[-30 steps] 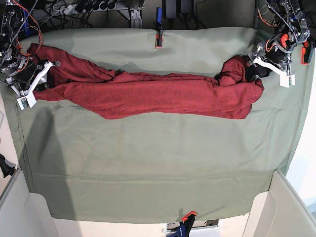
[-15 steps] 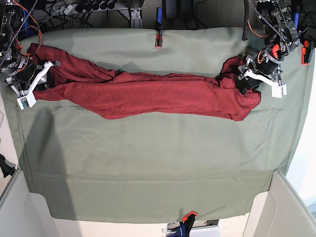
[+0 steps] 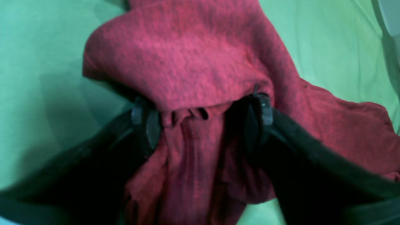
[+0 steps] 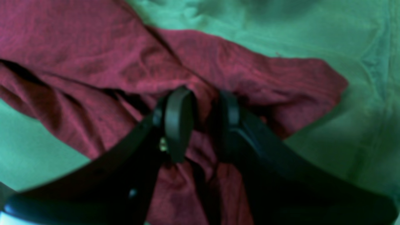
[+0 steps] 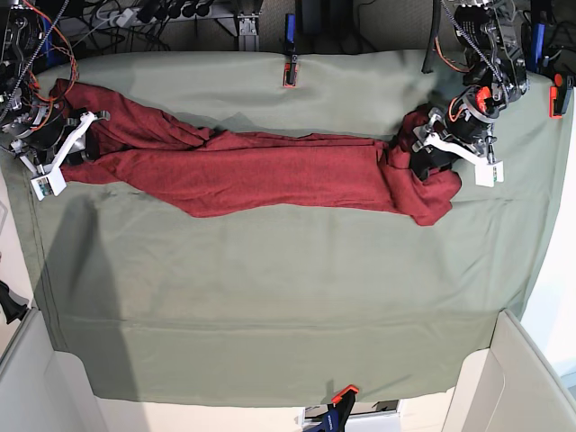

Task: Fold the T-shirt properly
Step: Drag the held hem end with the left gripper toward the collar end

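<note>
The brick-red T-shirt (image 5: 270, 171) lies stretched in a long bunched band across the back half of the sage-green table cloth (image 5: 270, 297). My left gripper (image 5: 425, 160), on the right of the base view, is shut on the shirt's right end, which is heaped up around it. In the left wrist view the cloth (image 3: 193, 56) fills the gap between the fingers of this gripper (image 3: 203, 122). My right gripper (image 5: 79, 151), at the table's left edge, is shut on the shirt's left end. The right wrist view shows a fold of cloth (image 4: 93, 56) pinched in this gripper (image 4: 204, 122).
A clamp (image 5: 290, 72) pins the table cloth at the back edge and another clamp (image 5: 337, 400) at the front edge. An orange clamp (image 5: 558, 94) sits at the far right. White panels (image 5: 513, 378) stand at both front corners. Cables hang behind the table.
My left gripper has moved leftward and slightly toward the front, dragging the shirt's right end inward and bunching it. The right arm and the shirt's left end have not moved.
</note>
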